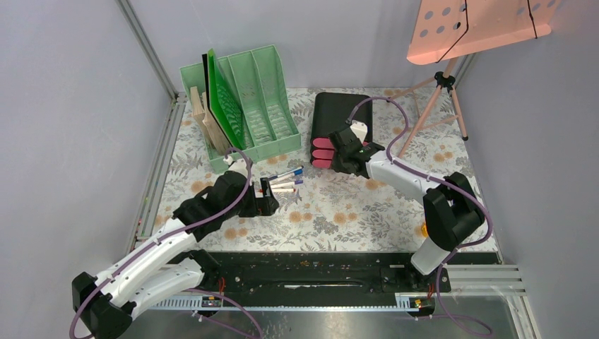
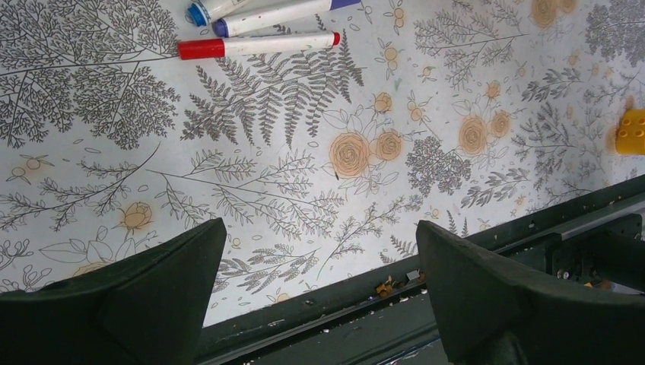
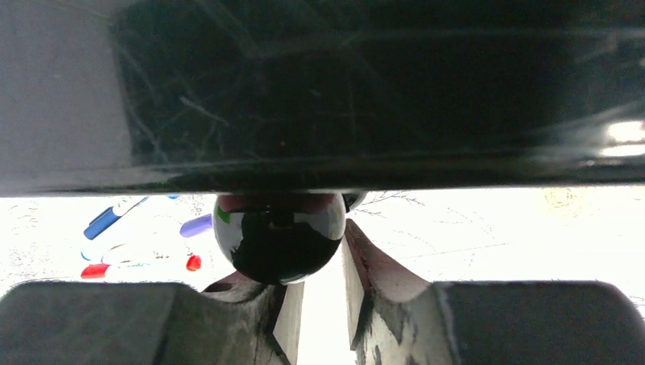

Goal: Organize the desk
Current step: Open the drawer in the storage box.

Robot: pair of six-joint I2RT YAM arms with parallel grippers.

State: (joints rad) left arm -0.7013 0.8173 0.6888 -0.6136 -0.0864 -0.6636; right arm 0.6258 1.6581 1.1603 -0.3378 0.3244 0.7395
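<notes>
While the left end effector hangs wide open over the fern-printed table near four markers, the right end effector sits nearly closed at a glossy knob on the black drawer box. Whether it grips the knob is unclear. Centre it, then pull straight.

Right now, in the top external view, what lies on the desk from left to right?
Mint-green plastic file rack → cluster of white marker pens → black drawer box with pink fronts → pale-legged tripod.

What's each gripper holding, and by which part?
Left gripper holds nothing. Right gripper is at the round knob of the drawer box; whether it grips it cannot be told.
</notes>
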